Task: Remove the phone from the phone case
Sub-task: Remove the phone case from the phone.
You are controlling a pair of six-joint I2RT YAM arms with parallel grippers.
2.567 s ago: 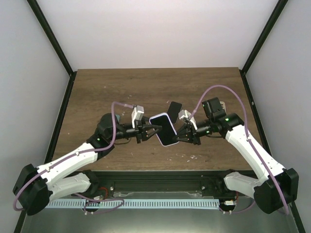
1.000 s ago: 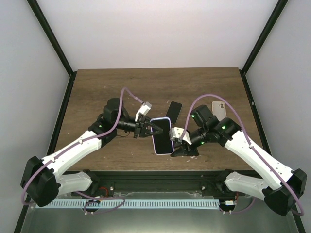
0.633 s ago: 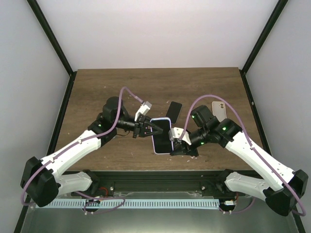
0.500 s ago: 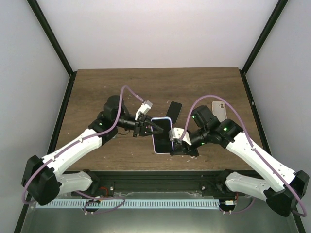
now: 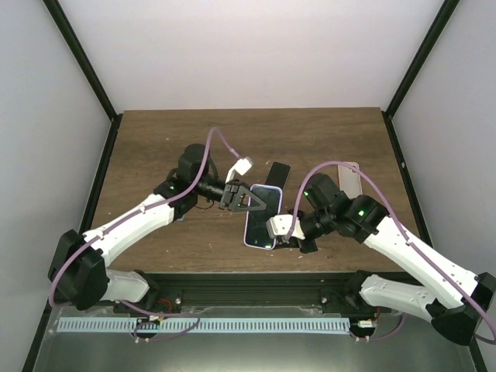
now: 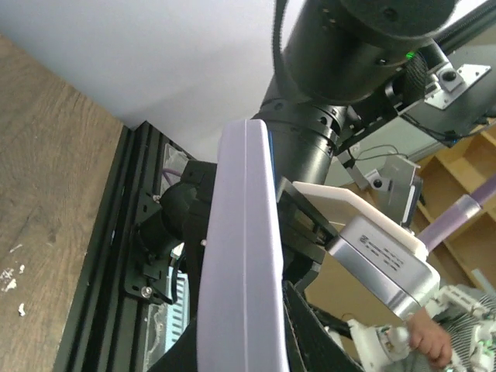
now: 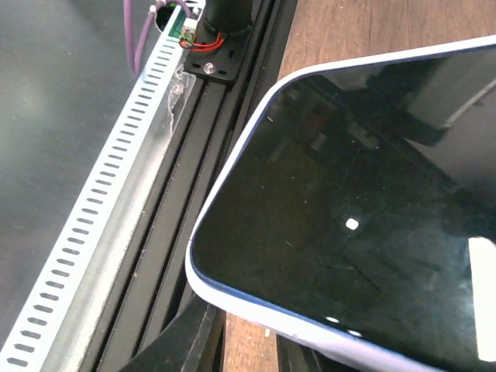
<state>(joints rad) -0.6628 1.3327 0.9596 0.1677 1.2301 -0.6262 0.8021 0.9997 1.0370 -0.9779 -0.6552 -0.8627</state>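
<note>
The phone (image 5: 260,219), dark screen up, sits in a lilac phone case (image 5: 270,193) and hangs above the table's near middle. My left gripper (image 5: 251,198) is shut on the case's far end. In the left wrist view the case (image 6: 244,256) runs edge-on between the black fingers (image 6: 322,341). My right gripper (image 5: 288,232) is at the near right corner. In the right wrist view the screen (image 7: 364,225) and case rim (image 7: 232,288) cover the fingertips; the two fingers (image 7: 186,341) stand apart below with bare wood between them.
A bare black phone (image 5: 277,173) lies on the wooden table (image 5: 155,147) just beyond the held one. A pale phone case (image 5: 349,180) lies at the right, partly crossed by the purple cable. The black rail (image 5: 232,283) runs along the near edge.
The left gripper has carried the case's far end slightly right, turning the phone straighter. The right gripper has slid down to the near right corner, its fingers farther apart.
</note>
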